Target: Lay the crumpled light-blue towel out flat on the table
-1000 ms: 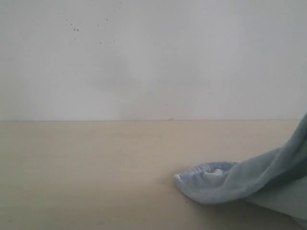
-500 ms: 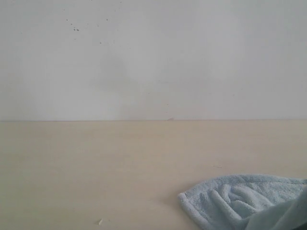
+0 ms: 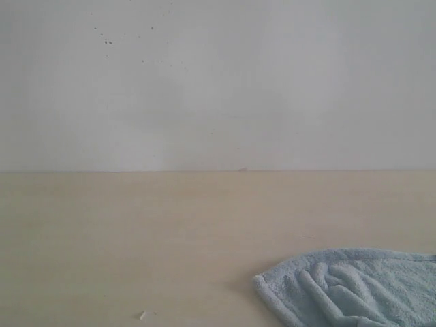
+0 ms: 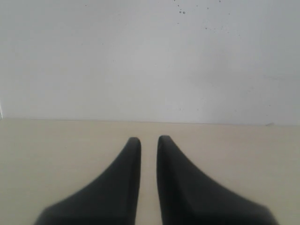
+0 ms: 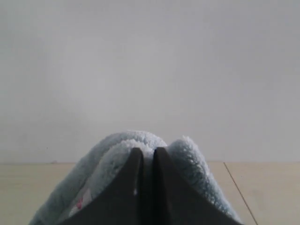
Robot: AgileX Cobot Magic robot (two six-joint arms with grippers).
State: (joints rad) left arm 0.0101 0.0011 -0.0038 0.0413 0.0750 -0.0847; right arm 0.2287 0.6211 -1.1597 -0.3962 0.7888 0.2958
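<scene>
Our right gripper (image 5: pixel 145 151) is pinched tight on a fold of the towel (image 5: pixel 187 157), and fluffy cloth bulges on both sides of its tips. The rest lies rumpled on the table (image 3: pixel 102 238). Our left gripper (image 4: pixel 149 139) holds nothing, its jaws a narrow slit apart over bare table. We judge it best to draw the pinched edge outward, low and slow, while the left gripper anchors a free corner.

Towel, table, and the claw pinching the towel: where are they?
towel (image 3: pixel 347 286): exterior view, on its rumpled folds.
table (image 3: pixel 136 231): exterior view, on bare tabletop.
right gripper (image 5: pixel 147 151): right wrist view, midway between its fingertips.
</scene>
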